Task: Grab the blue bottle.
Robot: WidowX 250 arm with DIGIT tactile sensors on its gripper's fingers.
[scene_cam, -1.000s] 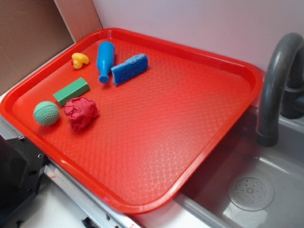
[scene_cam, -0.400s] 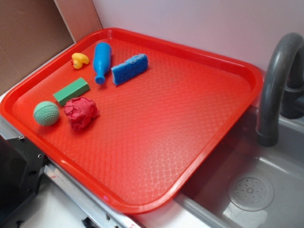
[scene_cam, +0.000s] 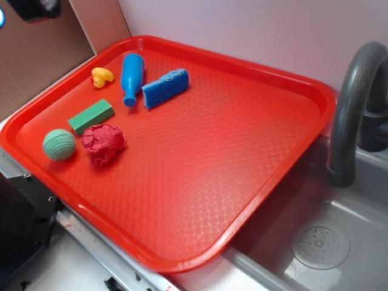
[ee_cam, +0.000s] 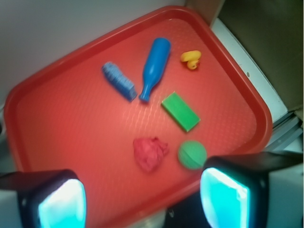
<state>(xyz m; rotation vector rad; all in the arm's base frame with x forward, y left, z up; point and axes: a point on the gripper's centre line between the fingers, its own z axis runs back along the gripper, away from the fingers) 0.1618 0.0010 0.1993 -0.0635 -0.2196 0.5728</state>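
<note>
Black pincer [ee_cam: 142, 199] with two glowing fingers [ee_cam: 61, 204] gapes wide, holding nothing; its arm is cut off. Up at 12 o'clock on the red plastic tray [ee_cam: 237, 90], the smooth blue plastic bottle [ee_cam: 154, 66] lies flat between the blurry blue sponge [ee_cam: 118, 81] and little yellow duck [ee_cam: 191, 59].

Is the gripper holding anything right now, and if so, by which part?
Nothing is held. The gripper has its jaws spread apart with empty space between them, high above the tray. The blue bottle lies untouched on it.
</note>
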